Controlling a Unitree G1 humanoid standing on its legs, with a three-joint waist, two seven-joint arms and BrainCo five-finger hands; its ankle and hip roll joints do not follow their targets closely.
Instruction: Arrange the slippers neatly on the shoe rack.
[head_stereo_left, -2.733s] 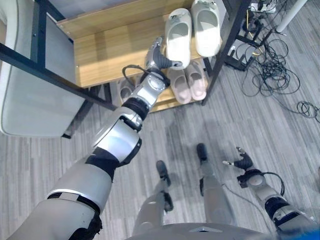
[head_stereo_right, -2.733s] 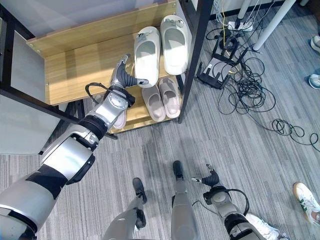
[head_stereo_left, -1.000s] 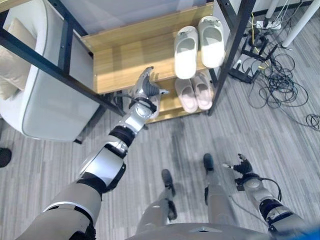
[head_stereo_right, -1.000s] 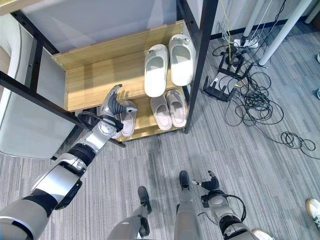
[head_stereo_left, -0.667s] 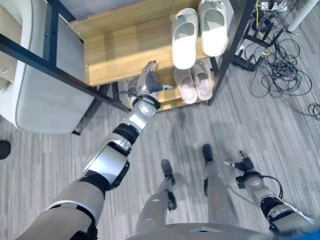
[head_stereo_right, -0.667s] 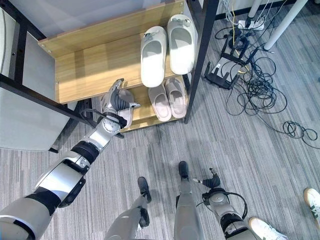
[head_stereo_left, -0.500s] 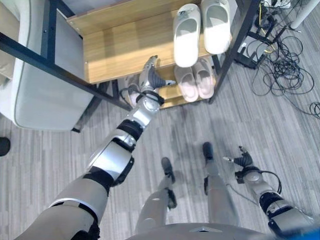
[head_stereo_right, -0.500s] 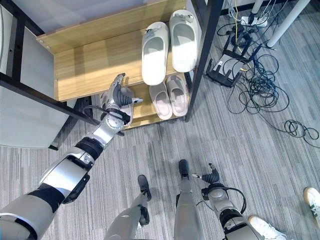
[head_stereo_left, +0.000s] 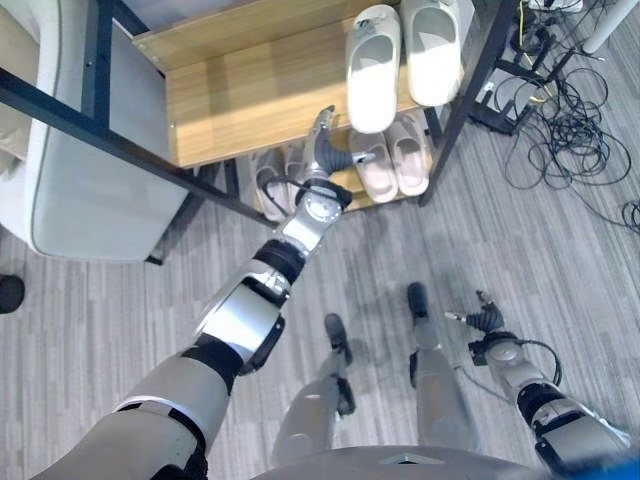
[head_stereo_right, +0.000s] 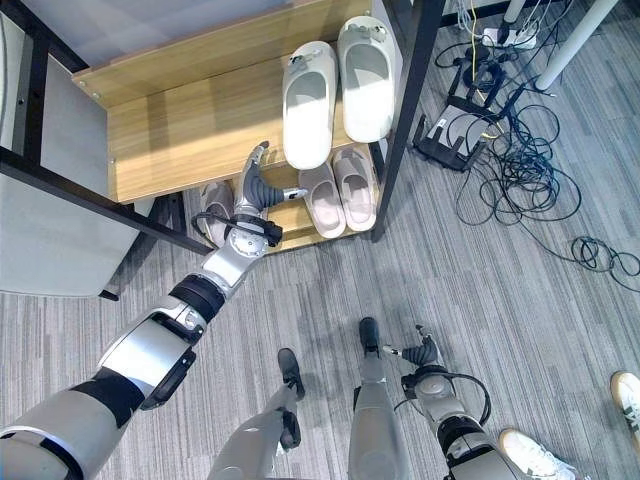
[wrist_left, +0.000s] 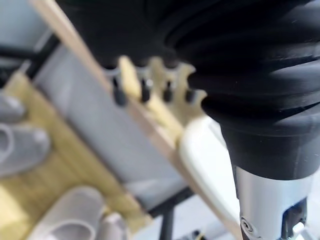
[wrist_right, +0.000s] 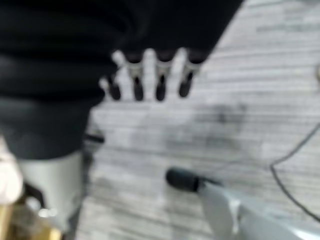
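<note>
slippers (head_stereo_left: 377, 167) on shoe rack (head_stereo_left: 240, 85) | left hand (head_stereo_left: 325, 152) raised, fingers straight | right hand (head_stereo_left: 484, 319) low, relaxed

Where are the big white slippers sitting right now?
The pair of white slippers lies side by side on the upper wooden shelf of the shoe rack, at its right end by the black post, directly above the pink slippers on the lower shelf.

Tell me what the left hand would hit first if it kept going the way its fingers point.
Probably the front edge of the upper shelf, beside the white slippers; the left hand is empty, though depth is uncertain.
</note>
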